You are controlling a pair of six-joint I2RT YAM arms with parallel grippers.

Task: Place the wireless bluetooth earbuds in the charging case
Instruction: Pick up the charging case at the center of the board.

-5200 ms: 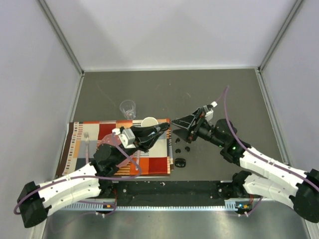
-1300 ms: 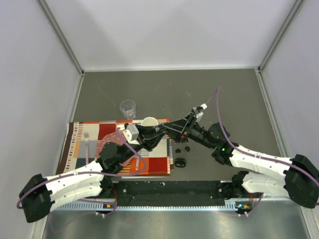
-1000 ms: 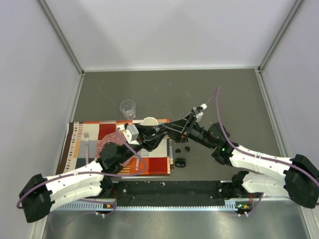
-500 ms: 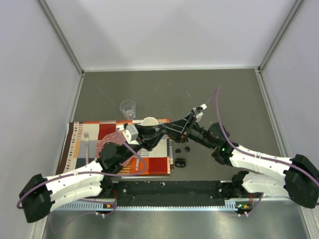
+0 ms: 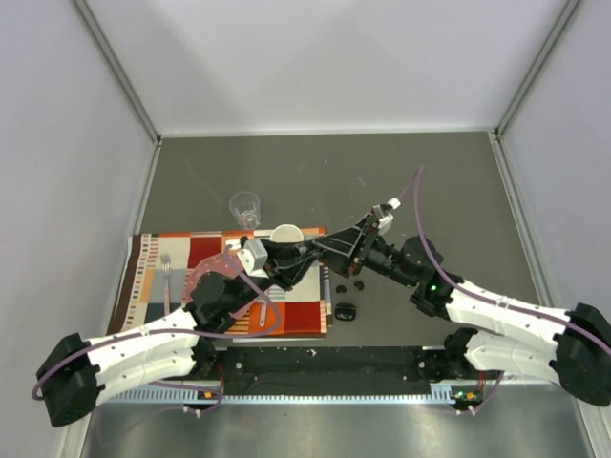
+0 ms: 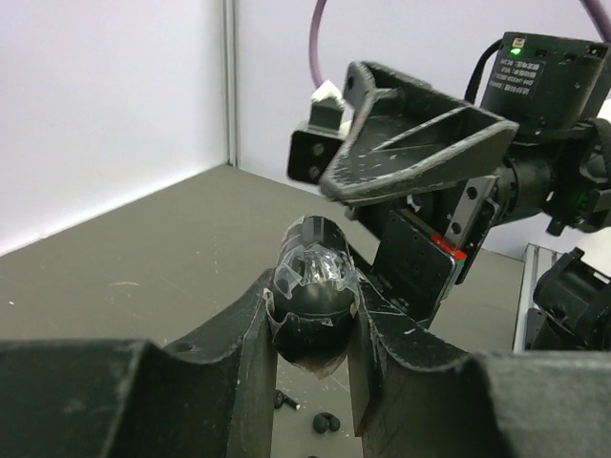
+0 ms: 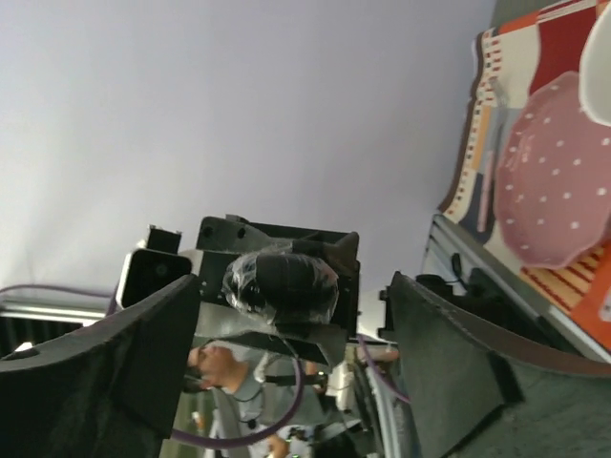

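Observation:
The charging case (image 6: 315, 286), a black oval shell wrapped in clear tape, is held above the table with my left gripper (image 6: 315, 310) shut on its sides. My right gripper (image 7: 291, 286) faces it, open, with one finger on each side of the case (image 7: 282, 283) and a gap on both sides. In the top view the two grippers meet near the placemat's right edge, left gripper (image 5: 289, 258) and right gripper (image 5: 325, 250). Several tiny black earbuds (image 5: 341, 270) lie loose on the table below; two earbuds (image 6: 327, 422) show between my left fingers.
A second black case (image 5: 346, 310) lies on the table near the front. A white mug (image 5: 284, 234) and a clear glass (image 5: 245, 207) stand behind the grippers. The striped placemat (image 5: 153, 277) carries a fork (image 5: 166, 272) and a pink dotted plate (image 7: 554, 181).
My right gripper's jaws have spread apart off the case, and that arm has drawn back slightly to the right. My left gripper keeps its hold on the case.

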